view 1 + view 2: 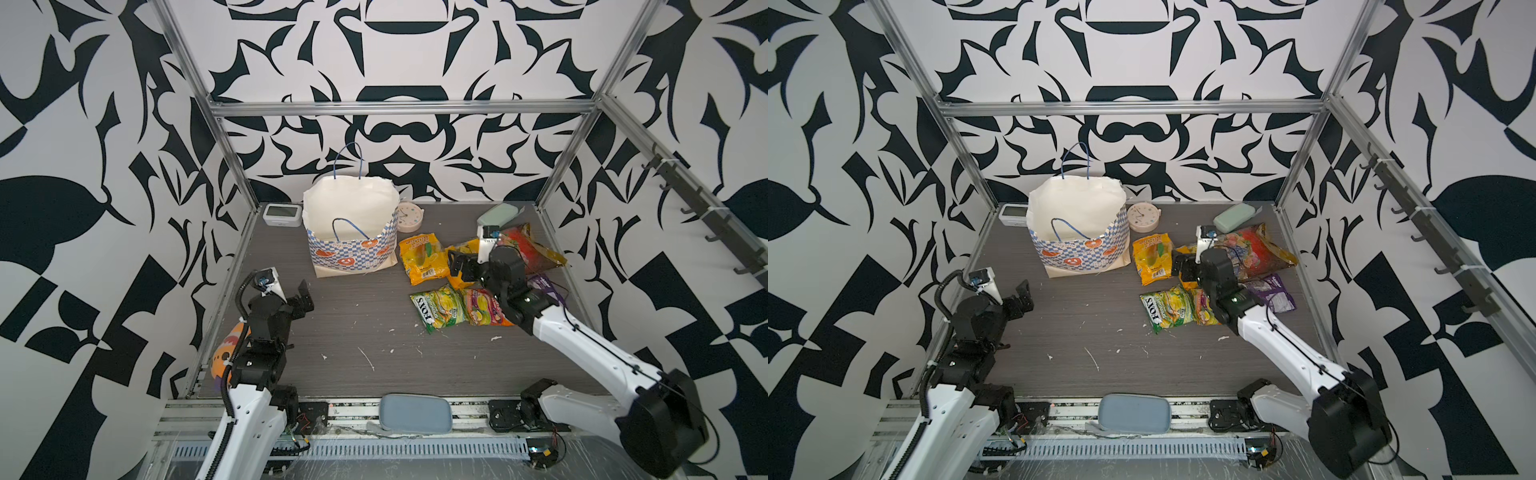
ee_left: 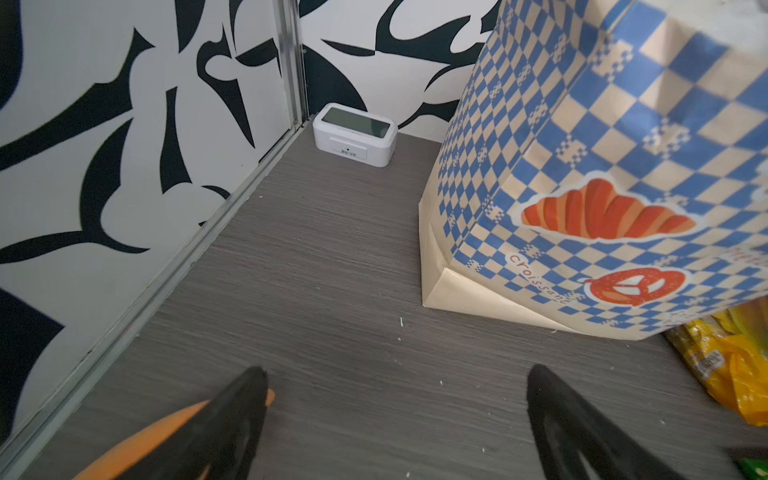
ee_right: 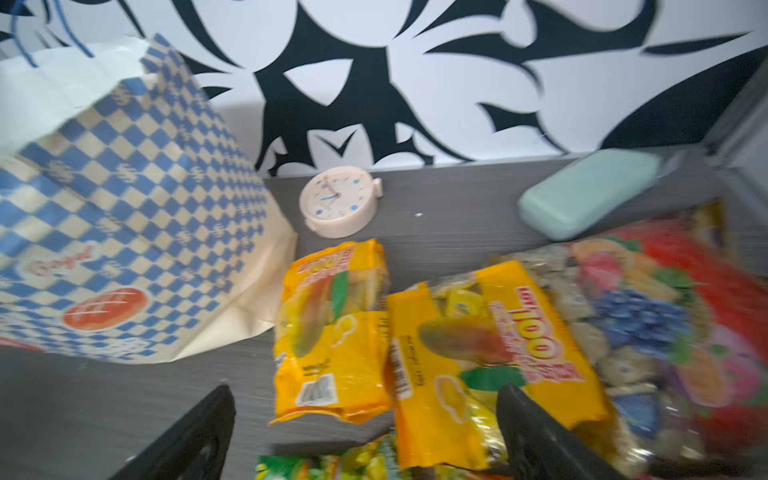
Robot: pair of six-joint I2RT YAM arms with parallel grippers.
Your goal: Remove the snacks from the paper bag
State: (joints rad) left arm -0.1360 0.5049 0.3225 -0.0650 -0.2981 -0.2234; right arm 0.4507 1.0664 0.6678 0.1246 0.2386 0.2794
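On the grey streaky tabletop (image 1: 353, 332) sit a crinkly cream checked paper bag (image 1: 353, 257) and flat shiny snack packets (image 1: 424, 259). The left pincer (image 2: 397, 374) and right pincer (image 3: 365, 390) gape apart.

Dark grey wood-grain table (image 1: 357, 374), dotted all over with white scraps (image 1: 366, 358). The paper bag (image 1: 353, 253) is stood upright near the back, flanked by a white digital clock (image 1: 282, 214) and a round clock (image 1: 410, 220). A mint case (image 1: 496, 214) is tucked in the far right corner, and the snacks (image 1: 424, 259) are spread out right of the bag.
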